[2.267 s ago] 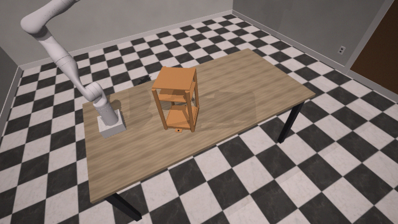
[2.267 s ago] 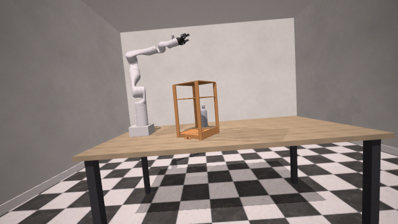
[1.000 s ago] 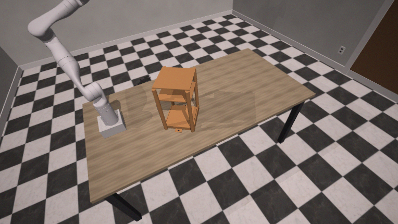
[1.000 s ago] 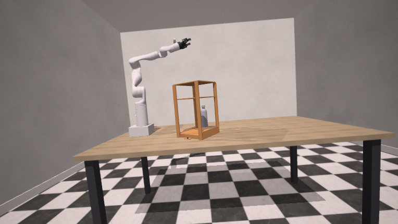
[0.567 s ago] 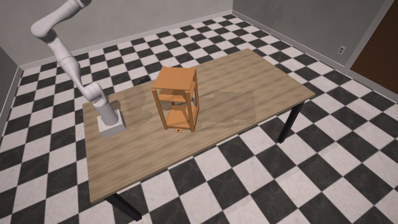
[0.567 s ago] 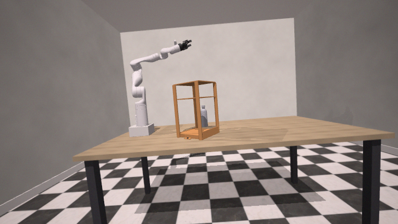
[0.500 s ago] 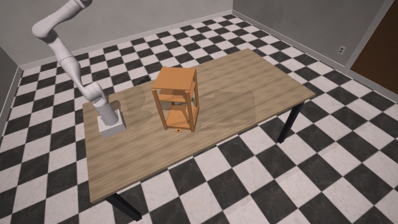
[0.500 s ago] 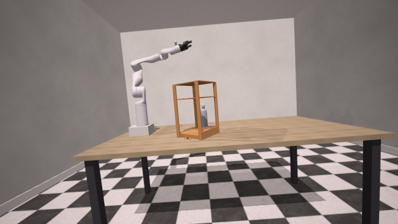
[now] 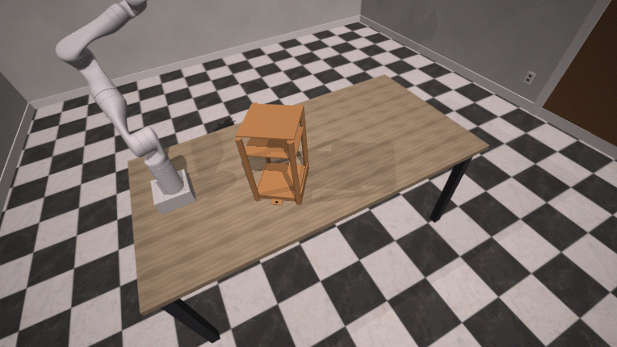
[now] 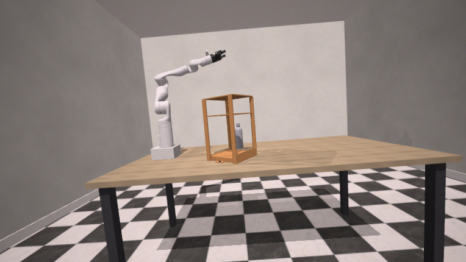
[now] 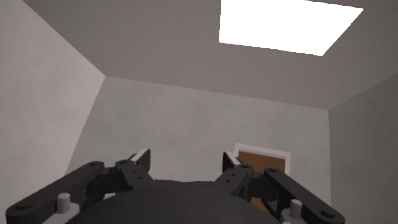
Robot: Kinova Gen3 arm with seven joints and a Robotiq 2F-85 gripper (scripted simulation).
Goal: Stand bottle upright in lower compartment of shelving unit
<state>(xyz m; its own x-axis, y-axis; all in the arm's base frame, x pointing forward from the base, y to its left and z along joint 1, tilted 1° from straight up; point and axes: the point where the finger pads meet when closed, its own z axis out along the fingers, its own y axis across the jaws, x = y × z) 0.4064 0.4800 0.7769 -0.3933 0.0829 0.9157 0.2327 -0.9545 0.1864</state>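
Soft, rather dim light fills the room. In the wrist view, a rectangular ceiling panel (image 11: 290, 25) glares pure white, its detail lost, while the tool (image 11: 186, 160) below it is dark. Faint shadows with jagged edges lie across the table (image 9: 216, 241) (image 10: 293, 162), and a broader one darkens the checkered floor (image 9: 354, 267) (image 10: 260, 221) beneath it. Fine grain dulls the grey walls.

Plain grey, faintly mottled walls (image 9: 466, 47) (image 10: 64, 84) (image 11: 185, 120) enclose a floor of black and white checkered marble tiles (image 9: 354, 275) (image 10: 228, 221). A rectangular wood-grained desk (image 9: 207, 249) (image 10: 293, 162) stands on black square legs. A bright white rectangular ceiling light (image 11: 287, 25) glows overhead; a brown door (image 11: 262, 164) (image 9: 591, 85) has a pale frame.
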